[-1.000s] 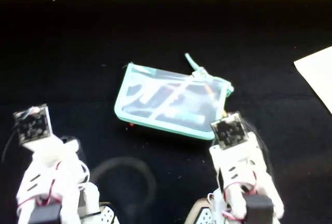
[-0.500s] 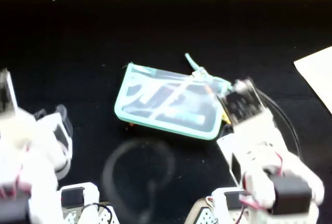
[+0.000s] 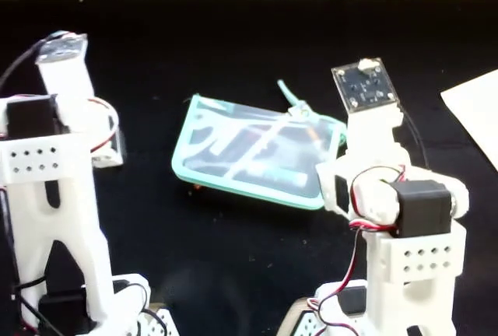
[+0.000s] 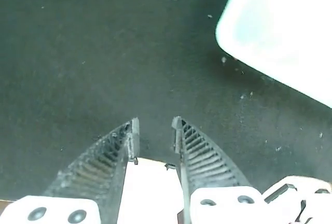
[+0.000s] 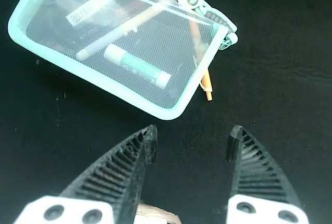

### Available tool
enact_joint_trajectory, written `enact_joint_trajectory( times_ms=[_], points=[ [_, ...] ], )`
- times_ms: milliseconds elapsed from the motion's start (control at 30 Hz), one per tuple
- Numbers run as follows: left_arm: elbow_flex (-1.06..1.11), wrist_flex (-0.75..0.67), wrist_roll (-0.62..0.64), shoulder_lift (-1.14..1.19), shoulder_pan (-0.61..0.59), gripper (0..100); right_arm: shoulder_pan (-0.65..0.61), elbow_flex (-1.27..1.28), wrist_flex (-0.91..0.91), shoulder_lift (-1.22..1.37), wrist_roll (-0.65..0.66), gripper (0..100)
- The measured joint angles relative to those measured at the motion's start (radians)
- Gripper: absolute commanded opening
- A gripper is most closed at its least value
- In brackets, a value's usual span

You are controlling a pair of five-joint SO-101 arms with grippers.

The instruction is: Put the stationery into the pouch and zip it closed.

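Black table (image 3: 233, 33), two arms, one pouch. Left arm (image 3: 54, 157): stands upright at the table's left side, well apart from the pouch. Left gripper (image 4: 155, 125): jaws a narrow gap apart, nothing between them, over bare table with a pouch corner off to one side. Pouch (image 3: 257, 153): clear mesh with mint-green edging, lying flat at the table's middle, between the arms. Contents seen through the mesh: a white pen (image 5: 114, 35), a glue stick (image 5: 137, 66), other small items too dim to name. Pencil (image 5: 206, 86): orange, one end poking out past the pouch's edge at the corner by the cord. Cord (image 3: 292, 99): mint-green, at the pouch's far right corner; cannot tell how far the zip is drawn. Right arm (image 3: 405, 219): upright at the pouch's right end. Right gripper (image 5: 193, 133): jaws wide apart, empty, above the table near the pencil corner. Paper sheet (image 3: 475, 110): pale, at the table's right edge.
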Motion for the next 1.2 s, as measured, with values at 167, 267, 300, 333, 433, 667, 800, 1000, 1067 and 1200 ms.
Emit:
enact_joint_trajectory(
  times_ms=[167,267,300,333,433,667,800,1000,1067,1200],
  points=[
    [0.031,0.002,0.002,-0.084,0.018,12,0.000,0.011,0.000,-0.002,-0.002,24.5],
    [0.118,0.003,0.014,-0.106,0.017,16,0.025,0.055,0.000,0.003,-0.002,33.4],
    [0.153,0.003,0.041,-0.106,0.017,19,0.052,0.055,-0.009,0.015,-0.002,36.2],
    [0.186,0.003,0.066,-0.106,0.014,22,0.087,0.055,-0.015,0.034,-0.002,37.2],
    [0.288,0.000,0.115,-0.110,-0.028,27,0.166,0.035,-0.020,0.137,-0.002,37.1],
    [0.391,-0.005,0.124,-0.135,-0.069,27,0.184,-0.095,-0.002,0.456,0.037,37.1],
    [0.399,-0.006,0.124,-0.135,-0.069,27,0.184,-0.192,-0.002,0.563,0.038,37.1],
    [0.413,-0.043,0.124,-0.135,-0.069,27,0.086,-0.402,-0.041,0.666,0.038,37.1],
    [0.453,-0.080,0.124,-0.135,-0.069,27,0.046,-0.453,-0.098,0.724,0.017,37.1],
    [0.560,-0.169,0.126,-0.135,-0.069,27,-0.002,-0.539,-0.236,0.888,-0.023,37.1]
  ],
)
